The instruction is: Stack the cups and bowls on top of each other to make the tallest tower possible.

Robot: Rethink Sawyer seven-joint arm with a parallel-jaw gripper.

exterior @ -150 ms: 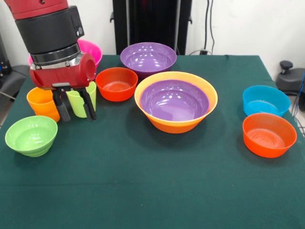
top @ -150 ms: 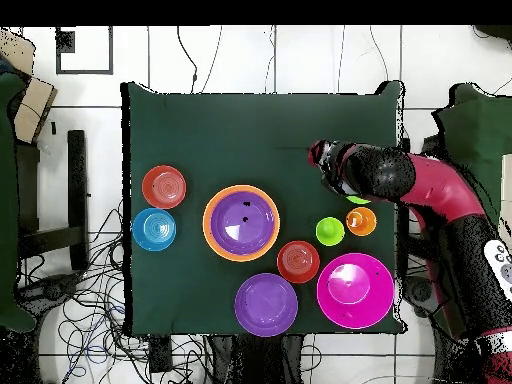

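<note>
At far left in the front view sits the small lime-green bowl (exterior @ -150 ms: 31,135). Next, the orange cup (exterior @ -150 ms: 42,102) stands just beside the gripper (exterior @ -150 ms: 74,110), whose open fingers are in front of the lime green cup (exterior @ -150 ms: 81,99). Further right, a purple bowl (exterior @ -150 ms: 175,100) nests inside the yellow-orange bowl (exterior @ -150 ms: 176,123) at mid-table.

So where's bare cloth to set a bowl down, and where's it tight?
Free: the wide strip of green tablecloth in front of all the bowls, and the gap between the yellow-orange bowl and blue bowl. Crowded: around the gripper, orange cup, lime cup and red-orange bowl.
</note>
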